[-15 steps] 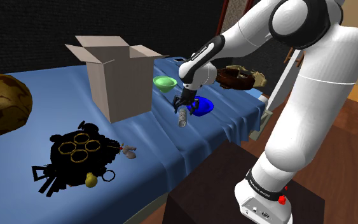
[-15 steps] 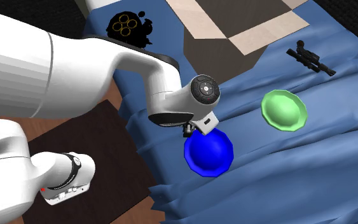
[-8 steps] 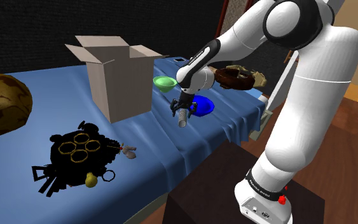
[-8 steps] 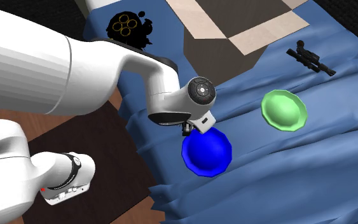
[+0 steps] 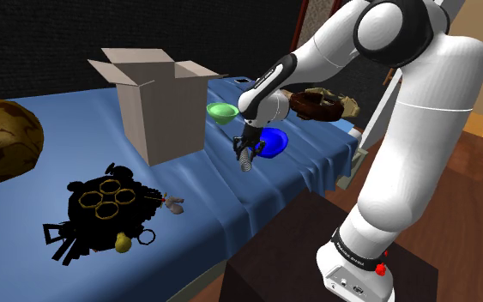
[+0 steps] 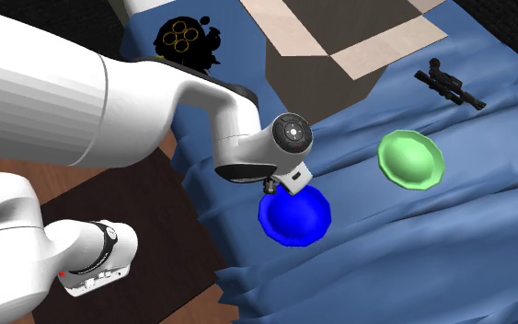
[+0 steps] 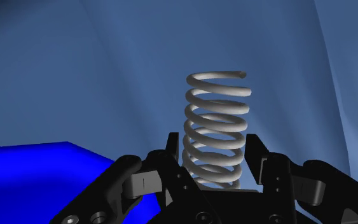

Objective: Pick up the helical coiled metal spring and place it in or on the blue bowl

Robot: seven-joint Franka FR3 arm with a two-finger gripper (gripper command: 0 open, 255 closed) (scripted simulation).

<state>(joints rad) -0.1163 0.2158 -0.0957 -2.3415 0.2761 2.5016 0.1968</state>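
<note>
Spring (image 7: 214, 130) in claw (image 7: 212, 154), near blue bowl (image 7: 37, 181)

The gripper (image 5: 244, 154), clasping the coil spring (image 5: 246, 161), is up against the blue bowl (image 5: 273, 141) near the table's (image 5: 59, 146) stand-side edge. The tall open cardboard box (image 5: 158, 111) stands mid-table nearby. The green bowl (image 5: 222, 111) lies farther in, apart.
</note>
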